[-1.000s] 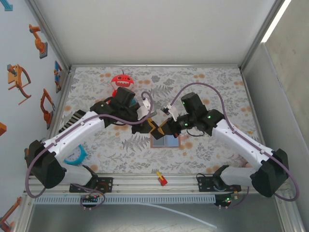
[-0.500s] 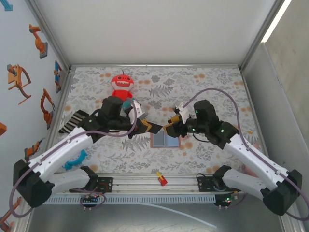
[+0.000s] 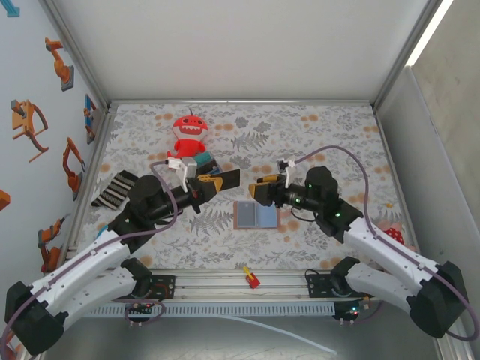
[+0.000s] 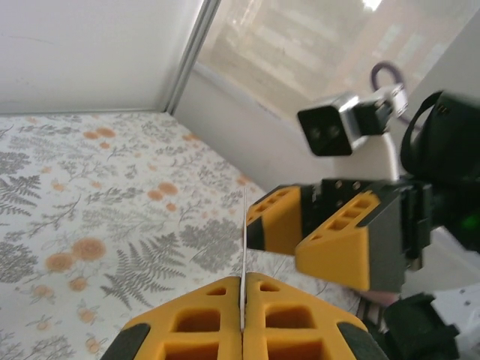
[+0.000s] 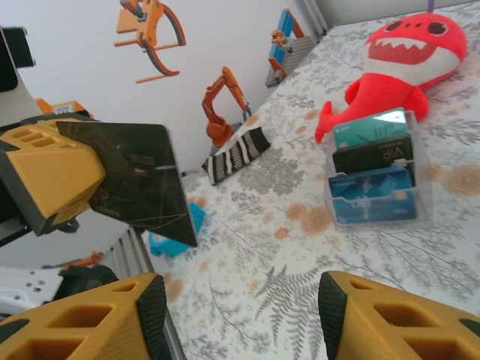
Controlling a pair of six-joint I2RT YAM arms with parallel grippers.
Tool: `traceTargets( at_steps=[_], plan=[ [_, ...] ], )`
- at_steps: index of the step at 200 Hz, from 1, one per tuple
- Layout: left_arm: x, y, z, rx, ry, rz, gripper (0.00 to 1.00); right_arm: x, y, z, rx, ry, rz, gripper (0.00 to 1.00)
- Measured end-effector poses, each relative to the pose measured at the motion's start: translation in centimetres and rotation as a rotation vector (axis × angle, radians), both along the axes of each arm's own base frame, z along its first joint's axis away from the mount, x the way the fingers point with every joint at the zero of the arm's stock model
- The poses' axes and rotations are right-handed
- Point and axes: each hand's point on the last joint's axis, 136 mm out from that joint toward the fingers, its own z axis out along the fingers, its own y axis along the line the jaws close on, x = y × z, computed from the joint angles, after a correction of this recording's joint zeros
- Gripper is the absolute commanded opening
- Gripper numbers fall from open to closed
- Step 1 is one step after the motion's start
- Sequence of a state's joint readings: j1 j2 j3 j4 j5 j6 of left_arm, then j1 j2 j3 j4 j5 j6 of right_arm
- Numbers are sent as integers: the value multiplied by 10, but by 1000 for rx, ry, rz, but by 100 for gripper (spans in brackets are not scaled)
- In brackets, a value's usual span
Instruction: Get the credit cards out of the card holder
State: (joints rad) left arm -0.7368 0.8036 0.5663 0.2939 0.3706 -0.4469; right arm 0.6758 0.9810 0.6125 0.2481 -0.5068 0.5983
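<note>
1. Pale blue-grey lining is turned upward where the card holder (image 3: pixel 256 215) lies opened flat on the flower-printed table (image 3: pixel 330 135), near the middle and towards the near edge, between the two arms.
2. It is judged light, thin and floppy at its fold, so it is likely to slide or lift off the table when a card is pulled. One flap would best be pressed down while a card is drawn out by whichever edge stands free.
3. A dark card (image 3: pixel 227 178) is pinched along one edge by the closed fingers of the left gripper (image 3: pixel 216 185), up off the table and a little to the left of the holder. Seen from the left wrist it is edge-on, a thin straight line, so it is judged stiff, smooth and easily slipped.
4. The fingers of the right gripper (image 3: pixel 259 192) are spread apart with nothing between them. They hover just beyond the far edge of the holder and face the held card.
5. Further out on the far left, a clear box (image 5: pixel 375 176) with several cards standing in it is placed just beside a red plush toy (image 5: pixel 397 60). A striped cloth (image 5: pixel 236 154) lies to the left, near the wall.
6. Whether any cards remain in the holder cannot be made out: from above its two halves read as plain panels, and no pocket edge can be told apart. Print on the dark card is too faint to read.
</note>
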Motion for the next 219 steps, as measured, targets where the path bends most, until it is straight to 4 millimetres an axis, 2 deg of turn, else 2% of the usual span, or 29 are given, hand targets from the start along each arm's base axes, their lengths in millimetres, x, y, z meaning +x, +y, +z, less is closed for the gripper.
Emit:
traceTargets(
  at_steps=[30,64,80,99,109,121,136,154,168,186,219],
  plan=[
    [1,0,12,-101,36,5,0,1,16,9,79,6,62,54],
    [4,-3,7,-152,91,1,0,-5,32,23,141,-3,144,43],
    [4,-5,7,-166,106,-4,0,-8,37,32,165,-17,178,31],
    [3,-5,12,-186,106,-15,0,-11,40,40,182,-28,198,10],
    [2,-6,14,-194,100,-20,7,-12,41,42,184,-40,204,0],
    [3,-5,14,-193,104,-17,14,-13,41,44,190,-44,210,0],
    [2,-4,12,-179,102,-11,32,-15,41,45,189,-48,220,0],
    [2,-2,4,-134,113,0,47,-18,41,43,176,-52,227,0],
    [1,0,4,-92,104,8,52,-19,40,39,151,-47,226,0],
    [-2,4,15,-39,75,17,59,-20,39,36,116,-44,226,0],
    [-5,8,44,91,-4,8,60,-23,38,30,61,-36,240,0]
  ],
)
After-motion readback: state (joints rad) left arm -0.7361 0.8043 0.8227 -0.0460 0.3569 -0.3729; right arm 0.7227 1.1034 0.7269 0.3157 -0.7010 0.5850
